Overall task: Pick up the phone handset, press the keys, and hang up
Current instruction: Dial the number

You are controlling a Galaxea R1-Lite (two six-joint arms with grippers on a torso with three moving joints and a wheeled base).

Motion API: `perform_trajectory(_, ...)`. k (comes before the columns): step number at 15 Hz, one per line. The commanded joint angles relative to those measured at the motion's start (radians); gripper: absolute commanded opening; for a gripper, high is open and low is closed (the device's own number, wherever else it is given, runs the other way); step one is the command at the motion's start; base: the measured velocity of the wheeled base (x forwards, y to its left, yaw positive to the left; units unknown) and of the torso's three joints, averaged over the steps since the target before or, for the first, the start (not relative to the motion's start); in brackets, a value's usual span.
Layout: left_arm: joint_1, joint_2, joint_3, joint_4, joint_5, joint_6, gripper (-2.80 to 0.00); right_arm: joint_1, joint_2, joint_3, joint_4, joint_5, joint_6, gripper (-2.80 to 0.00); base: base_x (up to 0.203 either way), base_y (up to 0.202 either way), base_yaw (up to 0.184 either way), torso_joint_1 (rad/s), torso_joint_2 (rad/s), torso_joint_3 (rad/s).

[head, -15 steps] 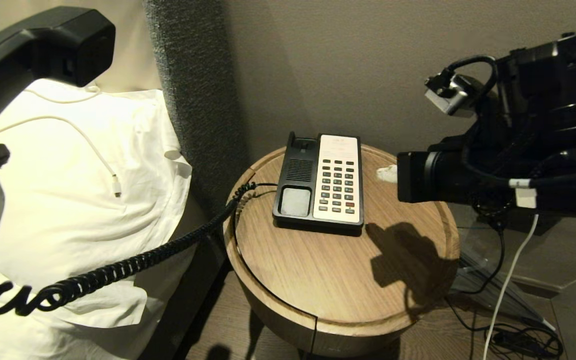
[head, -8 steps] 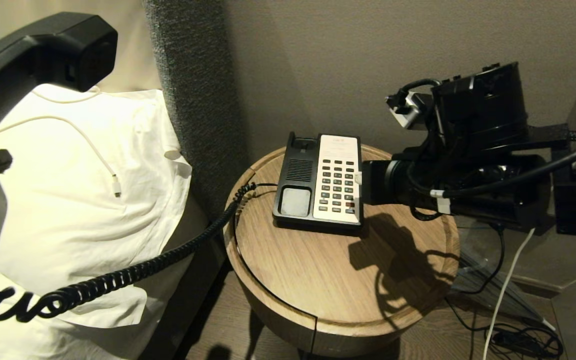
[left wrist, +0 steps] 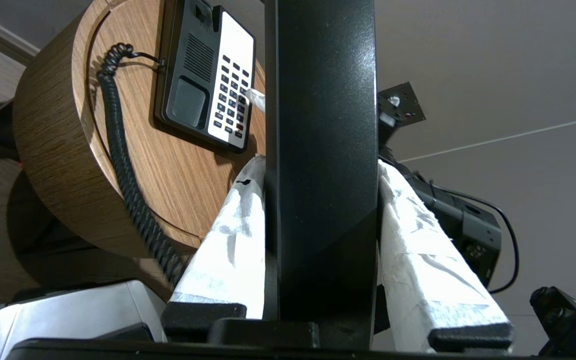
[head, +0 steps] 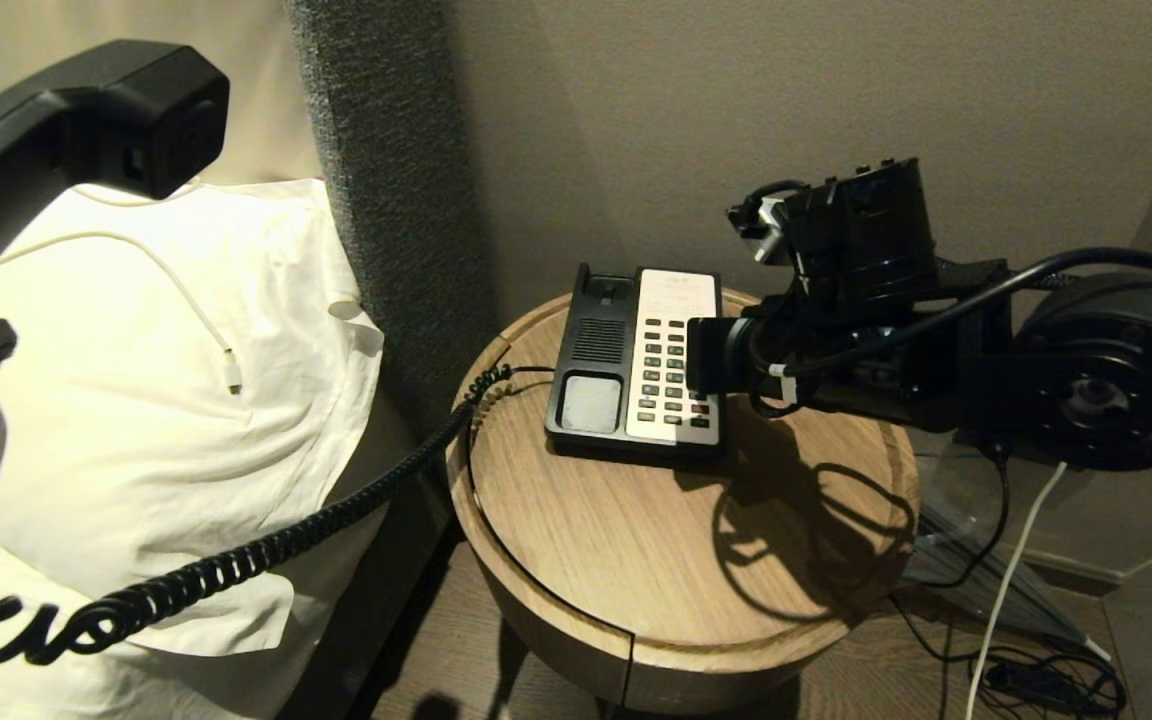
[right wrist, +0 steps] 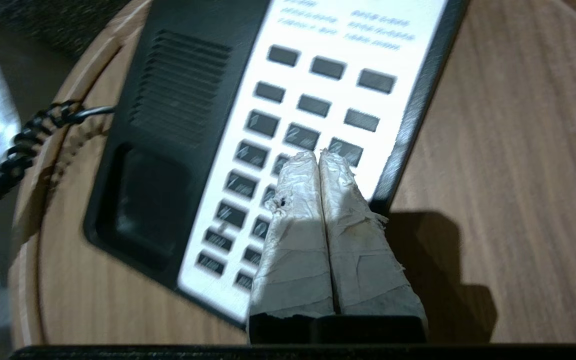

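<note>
phone handset [left wrist: 325, 125] clamped in left gripper [left wrist: 320, 200]; right gripper [right wrist: 318, 162] pressed together, hiding keys [right wrist: 263, 124].

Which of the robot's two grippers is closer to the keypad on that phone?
The right. The right gripper, fingers shut together, is over the keypad on the phone base. The left gripper is off to the side over the bed, clamped on the handset.
</note>
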Motion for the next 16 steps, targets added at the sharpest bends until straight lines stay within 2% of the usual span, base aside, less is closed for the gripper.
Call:
perform_trajectory(1, 0.0, 0.0, 0.001, 0.001, 0.0, -0.005, -2.8, -0.019, 0.027, -0.025, -0.002, -0.008, 0.0, -2.8, 0.0, 0.0, 0.0, 0.0, 0.0, 0.0)
perform_trajectory(9, 0.0, -0.006, 0.01, 0.001, 0.001, -0.005, -2.8, -0.051, 0.051, -0.073, 0.006, -0.016, -0.001, -2.8, 0.0, 0.0, 0.0, 0.0, 0.0, 0.0)
perform_trajectory(16, 0.0, -0.012, 0.015, 0.003, 0.0, -0.005, -2.8, -0.049, 0.028, -0.054, 0.017, -0.016, 0.003, -2.8, 0.0, 0.0, 0.0, 0.0, 0.0, 0.0)
